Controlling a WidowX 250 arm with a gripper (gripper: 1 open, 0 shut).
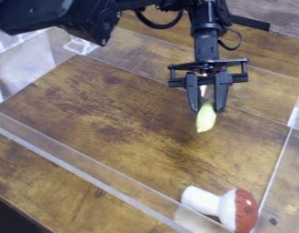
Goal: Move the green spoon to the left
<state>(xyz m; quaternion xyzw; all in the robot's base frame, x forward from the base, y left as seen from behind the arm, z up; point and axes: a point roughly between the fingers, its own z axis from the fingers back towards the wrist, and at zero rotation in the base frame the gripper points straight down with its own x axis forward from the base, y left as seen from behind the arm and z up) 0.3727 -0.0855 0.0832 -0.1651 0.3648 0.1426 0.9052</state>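
The green spoon (206,116) hangs from my gripper (207,96), its yellow-green handle pointing down toward the wooden tabletop (115,109) and its lower end just above the wood. My gripper is shut on the spoon's upper end, right of the table's middle. Its black fingers hide the spoon's bowl.
A toy mushroom (224,206) with a white stem and red cap lies at the front right. Clear plastic walls (103,187) border the wooden surface along the front and right sides. My dark arm (91,18) spans the top left.
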